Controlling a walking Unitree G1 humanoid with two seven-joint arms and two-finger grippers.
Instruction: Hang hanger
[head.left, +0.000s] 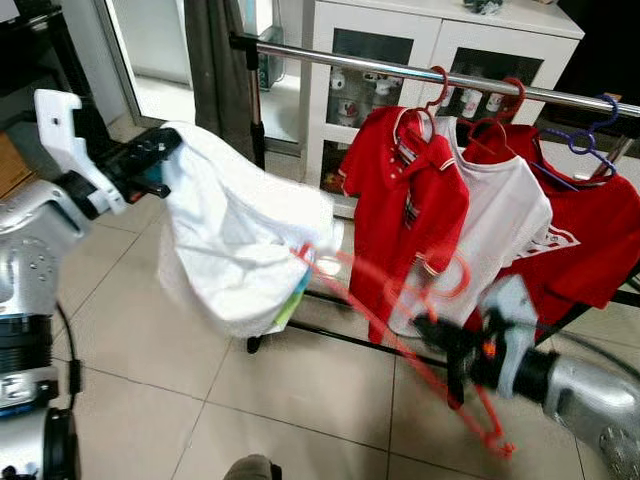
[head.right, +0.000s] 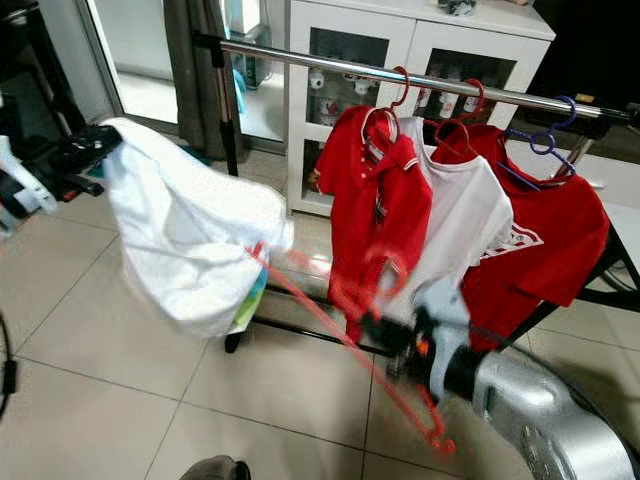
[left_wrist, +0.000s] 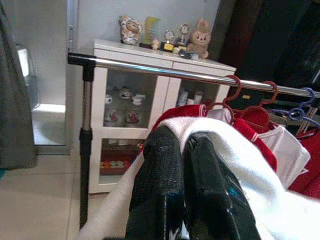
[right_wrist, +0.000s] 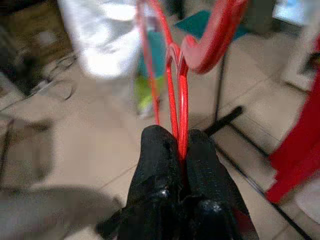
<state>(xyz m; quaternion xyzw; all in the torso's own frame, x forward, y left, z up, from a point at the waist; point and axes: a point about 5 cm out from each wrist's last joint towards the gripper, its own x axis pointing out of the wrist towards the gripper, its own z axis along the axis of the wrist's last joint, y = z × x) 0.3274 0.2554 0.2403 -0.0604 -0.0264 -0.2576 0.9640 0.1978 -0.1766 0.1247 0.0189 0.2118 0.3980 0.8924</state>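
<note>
Your right gripper (right_wrist: 177, 150) has its two black fingers pressed together on the thin wire of the red hanger (head.left: 400, 340), just below the hook, and holds it low in front of the clothes rack. That hanger slants across the scene: one end reaches up and to your left into the white shirt (head.left: 235, 240), the other end dips toward the floor on your right, blurred. Your left gripper (left_wrist: 182, 175) is pinched shut on the shirt's cloth, holding it up high on the left. The chrome rail (head.left: 350, 58) runs above and beyond both grippers, with a bare stretch on its left and three garments hanging further right: a red polo (head.left: 400, 190), a white tee (head.left: 500, 220) and a red shirt (head.left: 590, 240). So the hook has to travel up and forward to reach that bare stretch, and I judge your right arm is the one to carry it, since it grips nearest the hook
</note>
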